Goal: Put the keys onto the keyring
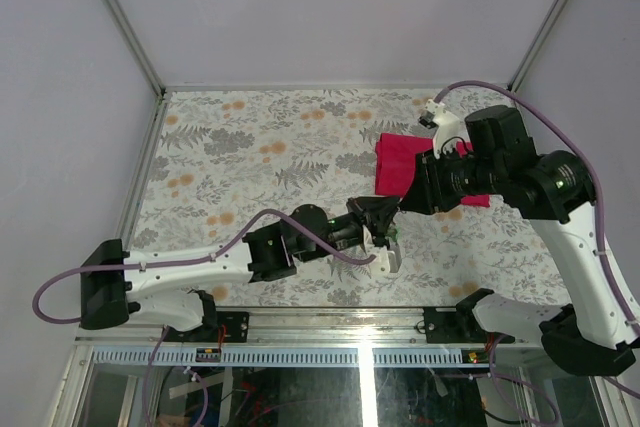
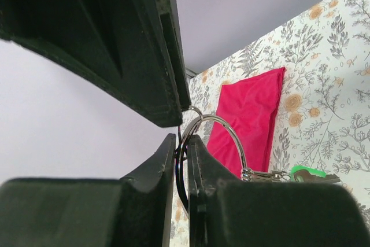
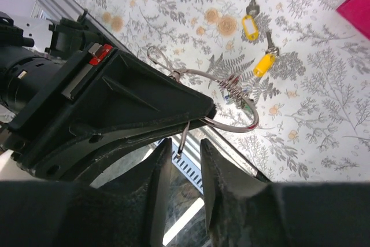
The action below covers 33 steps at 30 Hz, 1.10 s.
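The left gripper (image 2: 181,140) has its two fingers pressed close together, and they pinch the thin silver keyring (image 2: 237,146) by its wire. The ring sticks up out of the fingers, off the table (image 1: 250,147). A green key (image 2: 308,172) hangs at the low side of the ring, next to a small metal clip. The right gripper (image 3: 185,143) faces the left one, tip to tip. Its fingers are spread a little, with a gap between them, and a loose end of wire pokes into that gap. I cannot tell if the wire touches either finger. Two yellow keys (image 3: 250,28) lie flat on the table near each other, well apart from the ring. The two grippers meet over the middle of the table, well back from its front edge, where a metal rail (image 1: 330,319) runs along. The red cloth (image 1: 400,162) lies just behind them, partly under the right arm. To the left and toward the back there is a lot of bare flowery table. Pale walls (image 1: 70,97) stand at the left, back and right edges of the table.
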Each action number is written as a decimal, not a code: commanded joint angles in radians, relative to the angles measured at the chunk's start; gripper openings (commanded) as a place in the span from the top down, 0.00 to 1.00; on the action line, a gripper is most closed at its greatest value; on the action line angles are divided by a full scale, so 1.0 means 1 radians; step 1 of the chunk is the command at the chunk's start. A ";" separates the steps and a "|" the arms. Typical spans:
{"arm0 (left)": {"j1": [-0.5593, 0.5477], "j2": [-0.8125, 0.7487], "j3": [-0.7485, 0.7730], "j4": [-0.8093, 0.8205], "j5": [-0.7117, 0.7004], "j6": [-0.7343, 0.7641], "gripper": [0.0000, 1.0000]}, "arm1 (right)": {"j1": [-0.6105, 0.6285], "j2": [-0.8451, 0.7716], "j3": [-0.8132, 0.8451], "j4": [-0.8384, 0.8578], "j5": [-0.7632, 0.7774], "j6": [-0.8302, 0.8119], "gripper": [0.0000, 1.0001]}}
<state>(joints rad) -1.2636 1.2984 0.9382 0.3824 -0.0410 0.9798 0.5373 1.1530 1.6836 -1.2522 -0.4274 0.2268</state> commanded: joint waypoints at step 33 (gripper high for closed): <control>-0.005 -0.150 -0.039 0.074 -0.190 -0.617 1.00 | 0.010 -0.278 -0.183 0.460 0.187 0.138 0.39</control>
<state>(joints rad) -1.2636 1.1763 0.8989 0.3672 -0.2016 0.4175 0.5400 0.8539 1.4681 -0.8272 -0.2432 0.3676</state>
